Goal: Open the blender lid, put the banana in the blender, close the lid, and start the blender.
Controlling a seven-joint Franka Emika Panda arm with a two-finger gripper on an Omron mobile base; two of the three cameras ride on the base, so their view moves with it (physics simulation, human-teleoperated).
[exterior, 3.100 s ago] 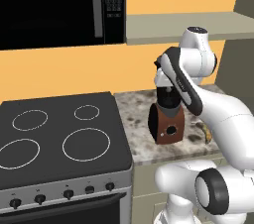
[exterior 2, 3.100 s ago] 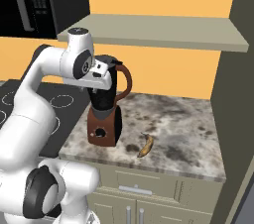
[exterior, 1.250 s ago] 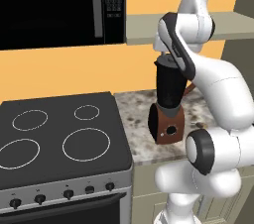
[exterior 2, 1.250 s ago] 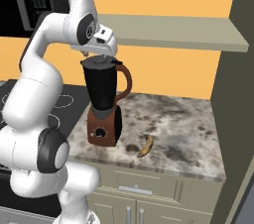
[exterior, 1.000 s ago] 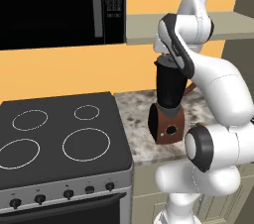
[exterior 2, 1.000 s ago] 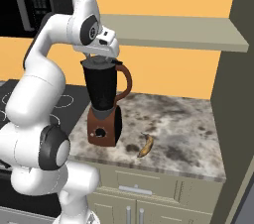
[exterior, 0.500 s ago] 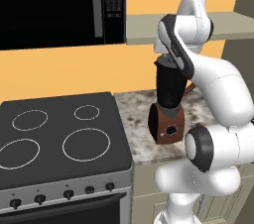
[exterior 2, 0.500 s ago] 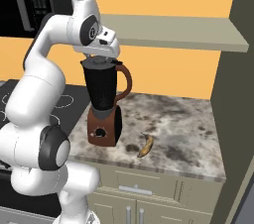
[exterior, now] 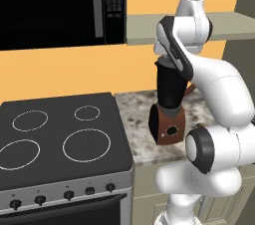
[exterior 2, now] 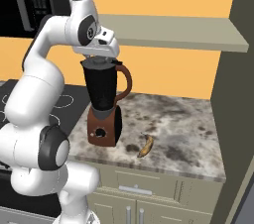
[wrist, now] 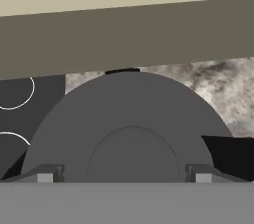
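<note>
In the hand view, the gripper (wrist: 124,176) hung directly over the lid (wrist: 124,114), which filled the middle and lower part of that frame as a round grey disc with a low raised knob at its centre. The two fingertips (wrist: 45,174) stood wide apart at the bottom edge, one on each side of the knob, open and holding nothing. In the right base view the gripper (exterior 2: 101,59) sat at the upper left of the frame, just above the top of the blender (exterior 2: 105,101), with the lid (exterior 2: 100,62) seated on the jar. The blender stood near the left end of the speckled counter (exterior 2: 183,134), its curved handle turned toward the right of that frame and its round button facing forward low on the brown base. The banana (exterior 2: 145,145) lay on the counter to the lower right of the blender, apart from it and untouched. Further back ran a shelf (exterior 2: 178,32) along the orange wall. In the left base view the stove (exterior: 60,139) took the lower left, and four white burner rings could be counted on it. By count there was one blender, one lid, one banana and one gripper. The step in hand looked like the first, opening the lid; the next move probably called for lowering the fingers around the knob, closing on it, and lifting the lid straight off.
</note>
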